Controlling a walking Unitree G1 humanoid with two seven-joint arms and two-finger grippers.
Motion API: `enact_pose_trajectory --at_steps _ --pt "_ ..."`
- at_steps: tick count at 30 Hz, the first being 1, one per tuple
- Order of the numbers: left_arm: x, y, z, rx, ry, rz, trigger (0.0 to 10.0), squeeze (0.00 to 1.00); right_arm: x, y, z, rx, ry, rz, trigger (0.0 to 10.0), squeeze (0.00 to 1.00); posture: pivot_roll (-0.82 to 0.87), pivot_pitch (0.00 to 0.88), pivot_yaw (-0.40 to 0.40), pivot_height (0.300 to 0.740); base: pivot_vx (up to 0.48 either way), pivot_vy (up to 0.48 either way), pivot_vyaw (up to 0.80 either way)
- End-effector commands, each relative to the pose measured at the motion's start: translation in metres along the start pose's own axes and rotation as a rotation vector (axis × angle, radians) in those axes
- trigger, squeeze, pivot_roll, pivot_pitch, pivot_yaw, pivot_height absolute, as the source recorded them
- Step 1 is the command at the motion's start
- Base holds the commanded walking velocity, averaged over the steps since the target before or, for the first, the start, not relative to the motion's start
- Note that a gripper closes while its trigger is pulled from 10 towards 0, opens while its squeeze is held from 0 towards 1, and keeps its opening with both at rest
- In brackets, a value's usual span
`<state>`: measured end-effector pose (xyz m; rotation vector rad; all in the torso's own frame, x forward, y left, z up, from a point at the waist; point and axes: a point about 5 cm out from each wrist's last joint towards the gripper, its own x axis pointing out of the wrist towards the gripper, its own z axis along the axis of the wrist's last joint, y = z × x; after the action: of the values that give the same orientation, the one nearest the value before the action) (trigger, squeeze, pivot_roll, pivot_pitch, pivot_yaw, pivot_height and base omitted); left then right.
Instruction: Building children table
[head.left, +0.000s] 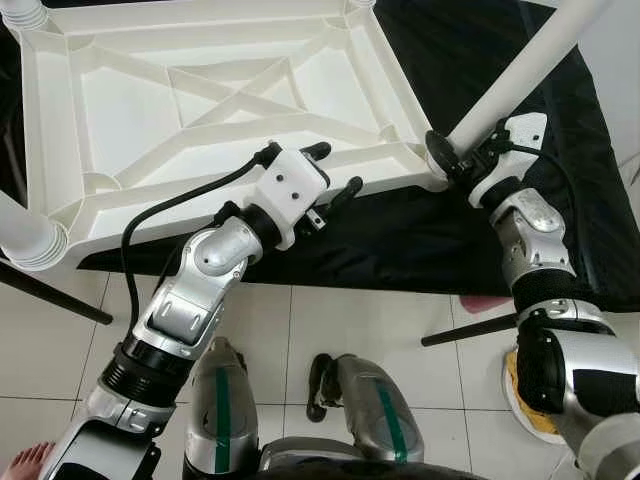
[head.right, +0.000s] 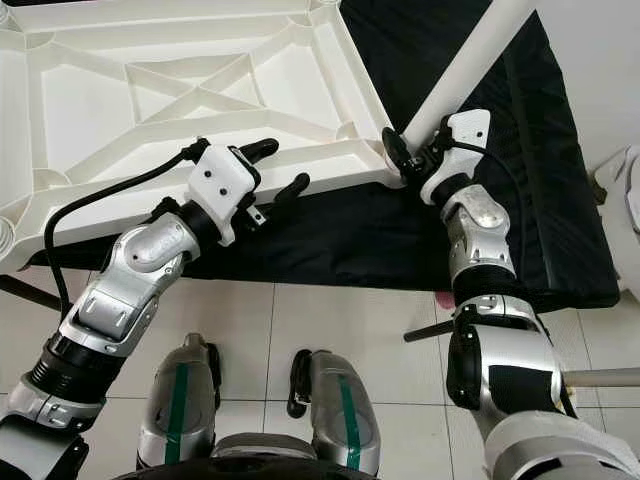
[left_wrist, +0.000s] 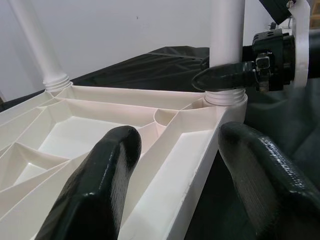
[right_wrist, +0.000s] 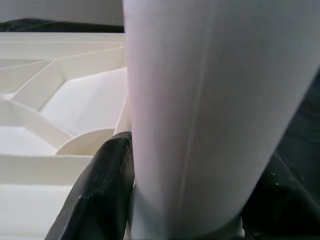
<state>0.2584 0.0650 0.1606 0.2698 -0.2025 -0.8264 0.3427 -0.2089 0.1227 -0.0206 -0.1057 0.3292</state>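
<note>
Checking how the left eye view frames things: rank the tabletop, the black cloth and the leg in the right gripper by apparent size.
1. Tabletop
2. Black cloth, partly hidden by the tabletop, so unsure
3. Leg, held by the right gripper

No text, label, brand, number or sign can be read on anything here.
</note>
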Motion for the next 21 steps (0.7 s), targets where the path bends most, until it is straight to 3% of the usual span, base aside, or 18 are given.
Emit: enact_pose_trajectory --at_steps 1,8,13,15,21 --pt "0.001 -0.005 0.004 -0.001 -0.014 -0.062 10.0 0.0 -0.002 0.002 -0.002 0.026 -0.01 -0.041 0.0 0.0 0.1 0.064 -0.106 0.74 0.0 0.0 0.0" --pt "0.001 -0.005 0.005 -0.002 -0.015 -0.061 10.0 0.0 0.001 0.013 -0.002 0.076 -0.036 -0.118 0.0 0.0 0.1 0.071 -0.11 0.74 0.0 0.0 0.0" --pt "0.002 -0.005 0.005 -0.003 -0.017 -0.059 10.0 0.0 0.002 0.015 -0.002 0.109 -0.037 -0.375 0.0 0.0 0.1 0.069 -0.113 0.74 0.0 0.0 0.0" --pt "0.002 -0.005 0.005 -0.003 -0.017 -0.059 10.0 0.0 0.002 0.015 -0.002 0.109 -0.037 -0.375 0.0 0.0 0.1 0.069 -0.113 0.74 0.0 0.0 0.0" --pt "0.003 -0.005 0.005 -0.002 -0.02 -0.06 10.0 0.0 -0.004 0.031 -0.006 0.111 -0.025 -0.563 0.0 0.0 0.1 0.069 -0.111 0.74 0.0 0.0 0.0"
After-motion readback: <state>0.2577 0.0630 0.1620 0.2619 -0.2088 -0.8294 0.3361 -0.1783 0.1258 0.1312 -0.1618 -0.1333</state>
